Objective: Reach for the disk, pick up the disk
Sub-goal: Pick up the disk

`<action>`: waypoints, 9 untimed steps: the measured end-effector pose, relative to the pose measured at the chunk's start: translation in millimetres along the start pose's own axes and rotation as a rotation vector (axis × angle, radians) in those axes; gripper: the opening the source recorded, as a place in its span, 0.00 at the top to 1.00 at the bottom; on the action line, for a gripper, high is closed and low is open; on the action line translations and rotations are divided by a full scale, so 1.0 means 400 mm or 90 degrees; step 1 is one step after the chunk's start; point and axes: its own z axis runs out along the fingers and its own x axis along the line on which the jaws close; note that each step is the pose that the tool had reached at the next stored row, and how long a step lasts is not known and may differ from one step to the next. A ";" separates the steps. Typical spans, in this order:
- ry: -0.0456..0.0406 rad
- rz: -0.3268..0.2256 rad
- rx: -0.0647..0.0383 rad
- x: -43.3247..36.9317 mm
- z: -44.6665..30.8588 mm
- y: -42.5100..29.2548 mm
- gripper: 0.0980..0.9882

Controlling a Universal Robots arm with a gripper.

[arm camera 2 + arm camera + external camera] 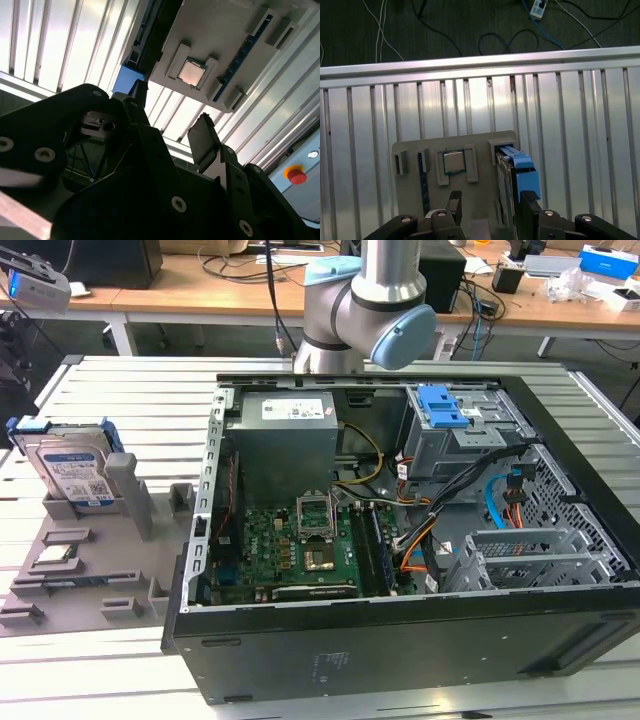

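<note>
The disk (512, 172) is lined up beneath parted fingers (529, 212).
It is seen standing on edge in a grey holder (432, 145) on the table (560, 125), under the gap between the fingers and closer to the one farther from the CPU chip (454, 162). Its long top edge runs parallel to their inner faces.

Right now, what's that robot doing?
A robot arm is after the disk, which stands on edge in a grey holder beside an open computer. In the first wrist view its claw hangs open above the holder, close to the disk. Nothing is gripped yet, and the disk sits in its slot. A small chip lies in the holder next to it.
</note>
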 end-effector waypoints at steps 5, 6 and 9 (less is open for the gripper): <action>0.0000 0.000 0.000 -0.008 0.000 0.001 0.44; 0.0000 0.000 0.000 -0.011 0.000 0.001 0.44; 0.0000 0.000 0.000 -0.023 0.000 0.002 0.44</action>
